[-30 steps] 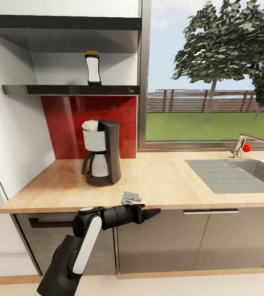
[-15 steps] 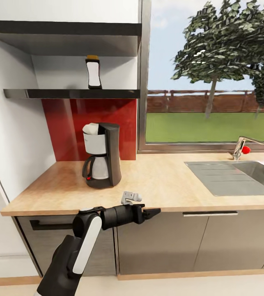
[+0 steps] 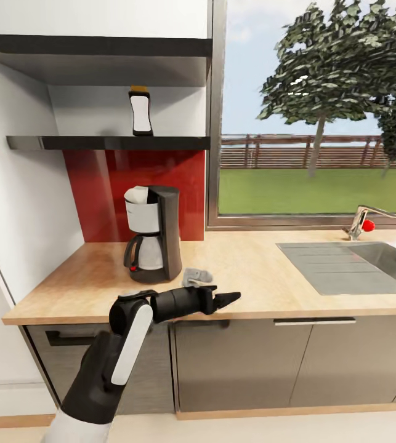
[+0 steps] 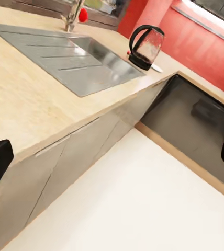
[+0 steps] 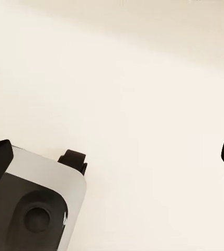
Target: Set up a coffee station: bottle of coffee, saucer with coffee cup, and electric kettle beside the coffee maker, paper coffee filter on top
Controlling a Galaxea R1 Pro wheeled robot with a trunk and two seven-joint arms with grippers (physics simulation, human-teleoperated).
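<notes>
With the left gripper [image 3: 227,300] spread empty at frame centre over the countertop [image 3: 253,271] edge, the bottle of coffee [image 3: 140,111] sits upper left on the shelf [image 3: 108,143] — a rising reach could clip the coffee maker [image 3: 153,234] below.

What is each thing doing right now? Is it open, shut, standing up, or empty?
coffee maker: upright on the countertop, white paper in its top.
bottle of coffee: upright on the shelf, cap on.
electric kettle: upright past the sink, lid down.
left gripper: fingers wide apart, holding nothing.
right gripper: fingers apart, holding nothing.
faucet: no water running.
</notes>
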